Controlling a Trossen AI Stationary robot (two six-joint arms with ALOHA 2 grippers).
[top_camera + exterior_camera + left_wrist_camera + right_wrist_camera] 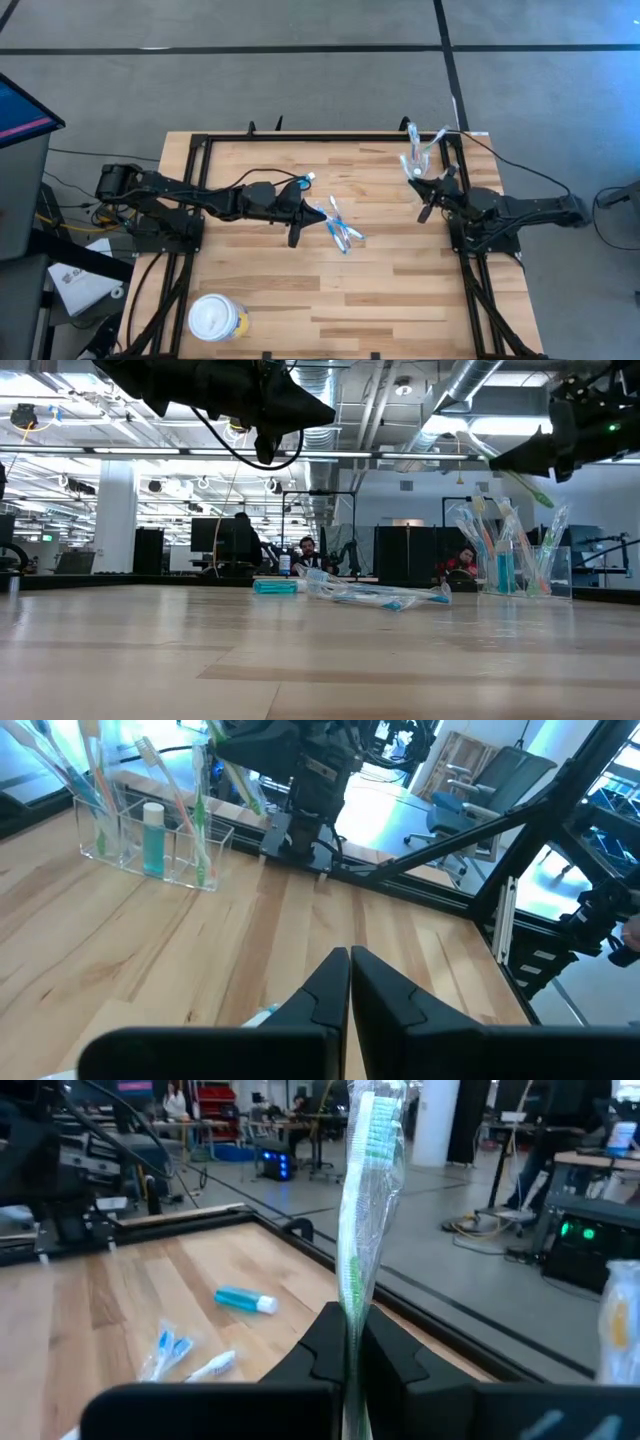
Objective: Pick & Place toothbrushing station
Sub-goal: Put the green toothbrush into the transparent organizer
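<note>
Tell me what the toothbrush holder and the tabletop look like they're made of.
The toothbrush holder looks like clear glossy acrylic: the wood shows through its walls, though it could be glass. The tabletop looks like butcher-block wood with a smooth satin finish, with visible planks and grain.

The counter [330,290] is evenly and brightly lit from above in the high view, and only soft, short shadows are cast beside the arms. In the low view, glare is thrown by ceiling strip lights [60,405], the arms are reduced to dark silhouettes, and the near counter surface is blurred. In the wrist views, bright backlight is admitted from the room, and the wrapped toothbrush [362,1200] close to the lens is rendered soft.
</note>
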